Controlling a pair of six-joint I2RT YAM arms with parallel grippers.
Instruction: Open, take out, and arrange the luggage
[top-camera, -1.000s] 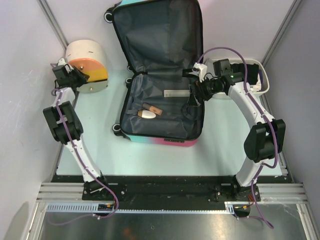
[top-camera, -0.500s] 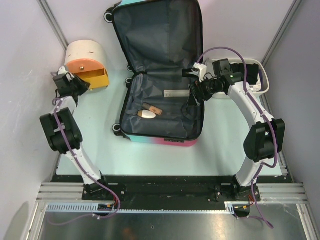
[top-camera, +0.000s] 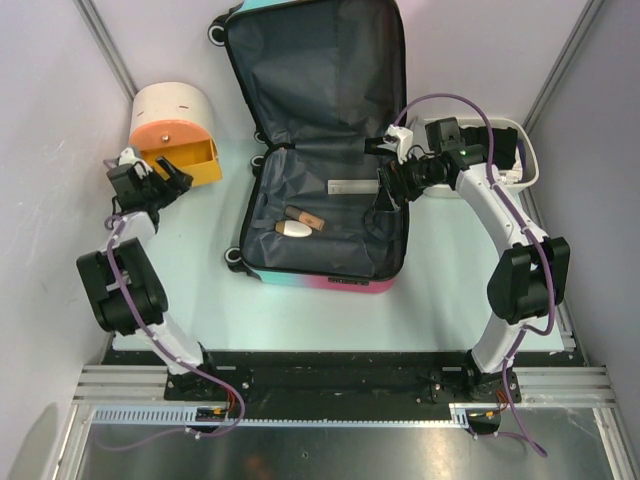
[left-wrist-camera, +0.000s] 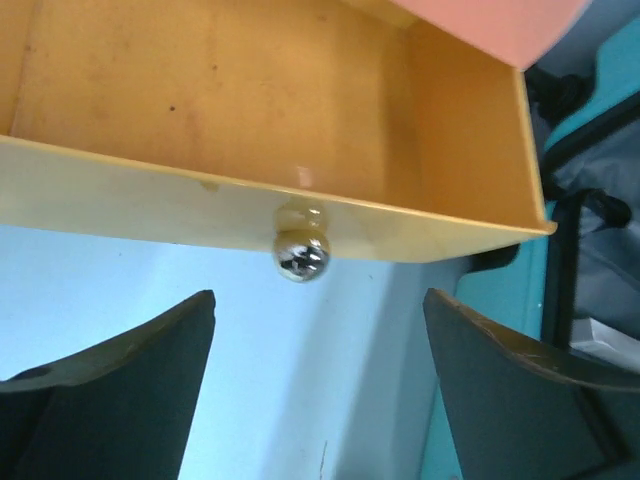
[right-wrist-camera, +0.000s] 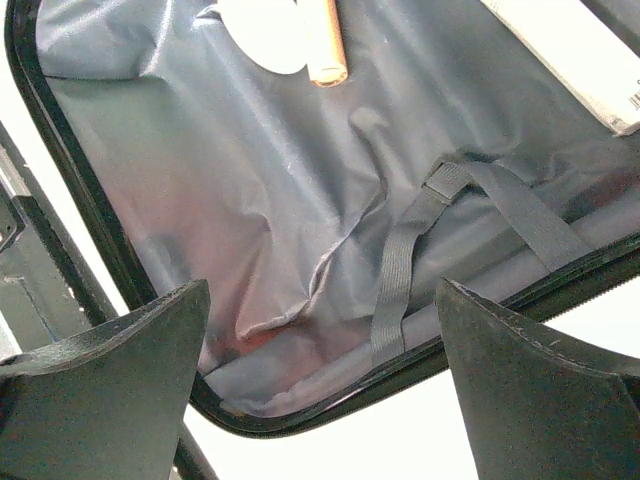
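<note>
The luggage (top-camera: 325, 215) lies open mid-table, its lid (top-camera: 315, 70) leaning back and showing dark grey lining. Inside lie a white oval piece (top-camera: 293, 229), a brown tube (top-camera: 306, 215) and a flat white box (top-camera: 352, 186). My right gripper (top-camera: 385, 190) hangs open over the luggage's right rim. In the right wrist view it (right-wrist-camera: 320, 390) looks down on the lining (right-wrist-camera: 250, 180), a grey strap (right-wrist-camera: 400, 280), the tube (right-wrist-camera: 328, 45) and the box (right-wrist-camera: 580, 60). My left gripper (top-camera: 170, 178) is open just in front of the drawer knob (left-wrist-camera: 301, 256), touching nothing.
A cream-and-orange rounded box (top-camera: 172, 110) stands at the far left with its orange drawer (top-camera: 190, 160) pulled out; the part of the drawer (left-wrist-camera: 250, 90) that shows is bare. A white basin (top-camera: 510, 150) sits at the right behind the right arm. Side walls stand close on both sides.
The left gripper drew the orange drawer out toward the near side, then let go of the knob and opened. The right arm has not moved.
</note>
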